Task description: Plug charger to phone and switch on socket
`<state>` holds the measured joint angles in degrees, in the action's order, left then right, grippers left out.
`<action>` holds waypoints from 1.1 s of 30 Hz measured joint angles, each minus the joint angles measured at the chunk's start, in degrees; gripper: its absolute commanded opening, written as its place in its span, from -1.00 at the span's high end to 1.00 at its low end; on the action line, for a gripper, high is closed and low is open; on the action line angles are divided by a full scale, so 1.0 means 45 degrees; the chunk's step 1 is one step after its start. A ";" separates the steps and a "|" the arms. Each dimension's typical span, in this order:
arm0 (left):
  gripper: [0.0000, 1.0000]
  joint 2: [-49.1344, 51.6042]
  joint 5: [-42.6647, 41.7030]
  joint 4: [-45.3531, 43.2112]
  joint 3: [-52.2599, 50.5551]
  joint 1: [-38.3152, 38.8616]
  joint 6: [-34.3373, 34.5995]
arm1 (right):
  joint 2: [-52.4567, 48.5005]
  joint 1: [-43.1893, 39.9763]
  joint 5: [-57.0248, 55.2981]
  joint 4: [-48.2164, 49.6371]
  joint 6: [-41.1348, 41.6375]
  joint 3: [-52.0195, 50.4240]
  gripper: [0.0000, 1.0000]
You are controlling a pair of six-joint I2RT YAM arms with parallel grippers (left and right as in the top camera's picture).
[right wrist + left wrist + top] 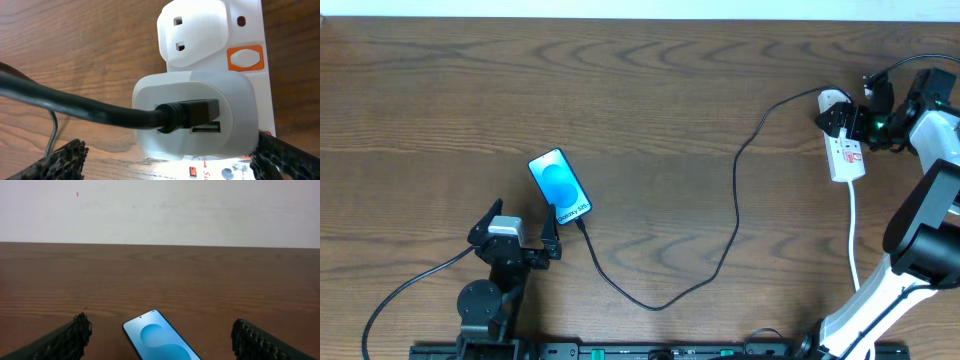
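Note:
The phone (560, 186) lies screen-up and angled on the table, its blue screen also in the left wrist view (161, 341). The charger's thin black cable (660, 303) meets the phone's near end, loops right and climbs to a white adapter (833, 100) on the socket (847, 155). My left gripper (520, 230) stands open just in front of the phone, fingers (67, 339) wide to either side. My right gripper (868, 118) hovers open over the socket's far end. In the right wrist view the cable's black plug (187, 114) sits in the adapter (200, 95), beside an orange-framed switch (245, 57).
The socket's white cord (853, 235) runs toward the right arm's base. The right arm (920, 225) stretches along the table's right edge. A thick black arm cable (405, 285) trails left of the left arm. A pale wall (160, 210) rises behind the table.

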<state>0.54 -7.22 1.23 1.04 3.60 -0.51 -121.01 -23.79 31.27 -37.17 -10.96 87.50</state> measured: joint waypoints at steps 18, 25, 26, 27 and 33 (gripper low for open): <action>-0.83 0.0000 0.0000 0.0000 0.0000 0.0000 0.0000 | 0.0024 0.0112 -0.0209 0.0029 0.0068 -0.0019 -0.98; -0.83 0.0000 0.0000 0.0000 0.0000 0.0000 0.0005 | 0.0053 0.0209 -0.0466 0.0039 0.0223 -0.0019 -0.98; -0.83 0.0000 0.0000 0.0000 0.0000 0.0000 0.0000 | 0.0053 0.0223 -0.0495 0.0039 0.0238 -0.0019 -0.99; -0.83 0.0000 0.0000 0.0000 0.0000 0.0000 0.0000 | 0.0063 0.0233 -0.0520 0.0039 0.0248 -0.0019 -0.98; -0.83 0.0000 0.0000 0.0000 0.0000 0.0000 0.0005 | 0.0063 0.0243 -0.0544 0.0053 0.0335 -0.0019 -0.99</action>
<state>0.54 -7.22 1.23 1.04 3.60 -0.49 -120.73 -22.70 28.82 -36.93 -9.45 87.42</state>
